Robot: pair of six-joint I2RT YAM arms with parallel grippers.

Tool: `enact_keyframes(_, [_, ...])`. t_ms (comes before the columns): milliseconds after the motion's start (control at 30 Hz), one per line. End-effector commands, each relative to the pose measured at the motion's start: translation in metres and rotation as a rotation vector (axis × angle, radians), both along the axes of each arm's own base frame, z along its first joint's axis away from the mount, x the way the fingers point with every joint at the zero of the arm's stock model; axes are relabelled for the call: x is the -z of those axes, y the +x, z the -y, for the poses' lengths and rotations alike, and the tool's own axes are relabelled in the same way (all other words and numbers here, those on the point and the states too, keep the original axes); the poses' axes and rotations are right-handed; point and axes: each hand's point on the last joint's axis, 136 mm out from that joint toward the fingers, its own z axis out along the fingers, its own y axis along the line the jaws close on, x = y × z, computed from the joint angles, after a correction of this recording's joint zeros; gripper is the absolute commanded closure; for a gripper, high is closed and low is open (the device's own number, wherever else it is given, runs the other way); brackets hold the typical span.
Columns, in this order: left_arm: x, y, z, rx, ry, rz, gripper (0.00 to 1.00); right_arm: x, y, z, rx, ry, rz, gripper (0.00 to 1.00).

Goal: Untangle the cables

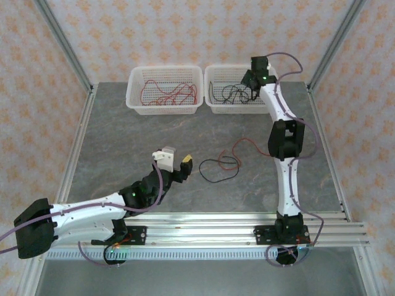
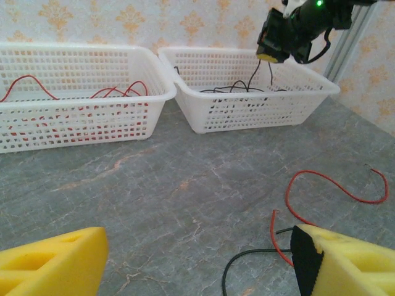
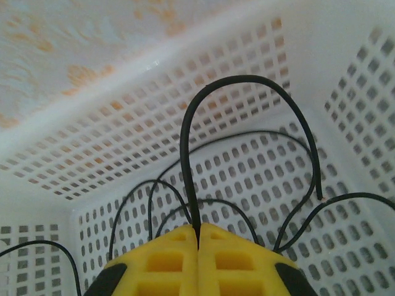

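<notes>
The right gripper (image 3: 197,237), pinched shut on a black cable (image 3: 247,77) inside the basket (image 3: 92,148), risks the springy loop escaping on release; the left gripper (image 1: 176,159) gapes.

robot lab test cell; aluminium frame (image 1: 65,43), patterned wall panels (image 1: 185,31), grey marbled table (image 1: 154,132)

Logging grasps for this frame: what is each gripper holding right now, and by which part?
The right gripper pinches a black cable along its strand, just below an arch that ends in a free tip. The left gripper is open, holding nothing.
</notes>
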Motion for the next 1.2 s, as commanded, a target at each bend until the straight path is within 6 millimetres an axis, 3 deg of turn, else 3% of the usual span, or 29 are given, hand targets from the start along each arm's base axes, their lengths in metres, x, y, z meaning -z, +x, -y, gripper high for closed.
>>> enact_keyframes(0, [-0.012,0.001,0.000,-0.019,-0.030,0.007,0.21,0.025,-0.006,-0.002,0.007,0.098,-0.073,1.00])
enact_keyframes(300, [-0.011,0.001,0.001,-0.018,-0.032,-0.001,0.21,0.045,-0.009,0.002,0.041,0.098,-0.113,0.98])
enact_keyframes(433, [-0.010,0.001,-0.001,-0.025,-0.028,-0.006,0.21,0.046,-0.011,0.003,0.044,0.089,-0.121,0.73])
enact_keyframes(533, [-0.011,0.001,0.000,-0.027,-0.028,-0.008,0.21,0.039,-0.011,0.004,0.040,0.086,-0.112,0.62])
enact_keyframes(867, [-0.007,0.004,0.012,-0.005,-0.002,-0.045,0.21,-0.015,-0.019,0.009,0.036,0.057,-0.045,0.46])
enact_keyframes(1033, [0.009,0.007,0.027,0.028,0.046,-0.122,0.25,-0.050,-0.039,0.008,0.022,0.051,-0.002,0.44])
enact_keyframes(1167, [0.022,0.007,0.040,0.060,0.084,-0.199,0.30,-0.090,-0.063,0.003,0.008,0.040,0.076,0.44])
